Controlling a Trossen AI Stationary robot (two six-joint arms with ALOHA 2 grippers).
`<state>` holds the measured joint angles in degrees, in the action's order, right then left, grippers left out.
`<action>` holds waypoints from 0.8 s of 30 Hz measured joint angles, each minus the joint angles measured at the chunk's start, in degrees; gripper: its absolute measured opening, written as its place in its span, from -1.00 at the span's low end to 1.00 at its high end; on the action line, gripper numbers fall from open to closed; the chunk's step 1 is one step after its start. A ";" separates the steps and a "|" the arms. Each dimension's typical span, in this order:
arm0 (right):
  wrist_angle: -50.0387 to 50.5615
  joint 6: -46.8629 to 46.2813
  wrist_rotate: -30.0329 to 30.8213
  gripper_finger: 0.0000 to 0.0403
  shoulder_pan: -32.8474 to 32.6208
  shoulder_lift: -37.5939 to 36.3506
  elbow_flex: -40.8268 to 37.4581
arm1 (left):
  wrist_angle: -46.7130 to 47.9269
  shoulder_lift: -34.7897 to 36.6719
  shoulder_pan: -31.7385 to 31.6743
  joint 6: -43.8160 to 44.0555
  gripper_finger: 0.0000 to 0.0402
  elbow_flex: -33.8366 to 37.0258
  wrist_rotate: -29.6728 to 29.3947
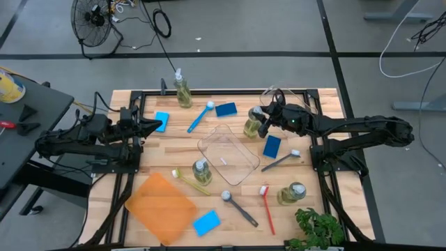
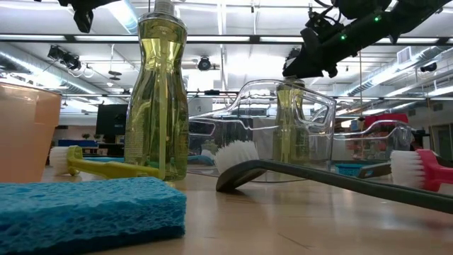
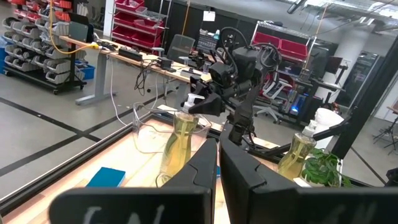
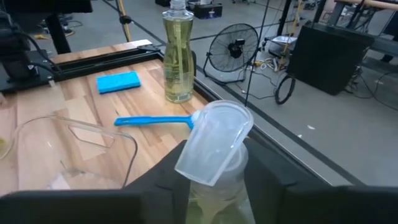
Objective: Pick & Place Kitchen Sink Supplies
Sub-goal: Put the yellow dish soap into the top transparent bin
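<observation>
Now the right tool [image 1: 262, 123] straddled the capped neck of a soap bottle [image 1: 252, 126] right of centre in the high view, fingers narrowing around it, a smooth, bottom-heavy thing best pinched at that neck, while the left tool [image 1: 155, 125] waited closed at left.

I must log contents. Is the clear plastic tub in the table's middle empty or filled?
Empty: the clear plastic tub shows only bare wood through its bottom.
</observation>
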<state>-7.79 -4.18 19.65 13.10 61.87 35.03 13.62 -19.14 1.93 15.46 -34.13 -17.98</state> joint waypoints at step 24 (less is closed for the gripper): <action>-4.95 1.65 -1.19 -0.52 0.00 0.11 -0.09 | -0.02 0.02 0.00 0.11 -0.88 0.00 0.00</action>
<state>-12.74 -2.52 18.46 13.10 61.98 34.94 13.61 -19.11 1.93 15.57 -34.13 -17.98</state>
